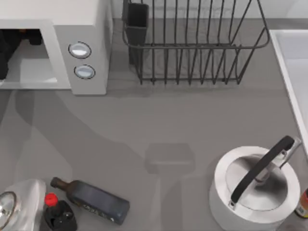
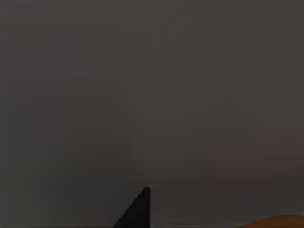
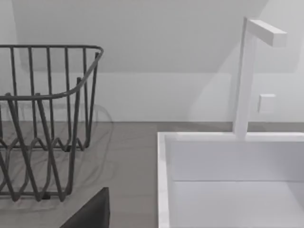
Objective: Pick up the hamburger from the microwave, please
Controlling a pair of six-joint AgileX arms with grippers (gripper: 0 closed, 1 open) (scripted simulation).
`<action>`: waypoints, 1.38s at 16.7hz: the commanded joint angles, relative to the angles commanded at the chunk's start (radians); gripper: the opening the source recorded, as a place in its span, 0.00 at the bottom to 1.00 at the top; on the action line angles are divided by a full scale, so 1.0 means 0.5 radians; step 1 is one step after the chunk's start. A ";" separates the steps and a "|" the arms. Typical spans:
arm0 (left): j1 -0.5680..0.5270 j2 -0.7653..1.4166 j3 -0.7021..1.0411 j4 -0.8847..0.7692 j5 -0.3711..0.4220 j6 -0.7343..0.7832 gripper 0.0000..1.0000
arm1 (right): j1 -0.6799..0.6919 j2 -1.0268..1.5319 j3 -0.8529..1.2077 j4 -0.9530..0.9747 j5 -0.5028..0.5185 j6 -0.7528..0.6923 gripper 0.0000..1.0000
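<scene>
The microwave (image 1: 53, 48) stands at about ten o'clock on the tabletop (image 1: 159, 120), its cavity facing down the top view, and a dark arm is seen reaching into that cavity at the far left edge, so the left pincer is judged to be inside. The left wrist view is dark; a black finger tip (image 2: 137, 211) rises from its lower edge and a sliver of orange, taken to be the hamburger (image 2: 275, 221), lies at the lower right corner just beside it. Whether the left pincer is spread or closed cannot be told, and no grip on the hamburger can be confirmed. The reach into the microwave is therefore judged done, while the closing, the lift and the withdrawal are judged still to be made. The right arm is parked; a dark finger (image 3: 90, 211) is seen in the right wrist view, and how wide that pincer stands cannot be told either. The tabletop is a flat matt grey. A black wire rack (image 1: 192, 43) sits at twelve o'clock, a white sink (image 1: 293, 77) with a white tap (image 3: 247, 71) at three o'clock, a steel kettle (image 1: 257, 187) at five o'clock, and a dark bottle (image 1: 91, 199) lying on its side, a red-capped bottle (image 1: 57, 211) and a metal lid (image 1: 14, 207) at seven o'clock. Behind the rack and sink a plain pale wall (image 3: 156, 42) is seen.
</scene>
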 joint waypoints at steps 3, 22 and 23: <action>-0.049 -0.123 -0.123 -0.030 -0.052 -0.018 0.00 | 0.000 0.000 0.000 0.000 0.000 0.000 1.00; -0.901 -2.804 -2.486 -0.550 -0.959 -0.328 0.00 | 0.000 0.000 0.000 0.000 0.000 0.000 1.00; -0.909 -2.822 -2.504 -0.555 -0.967 -0.331 0.00 | 0.000 0.000 0.000 0.000 0.000 0.000 1.00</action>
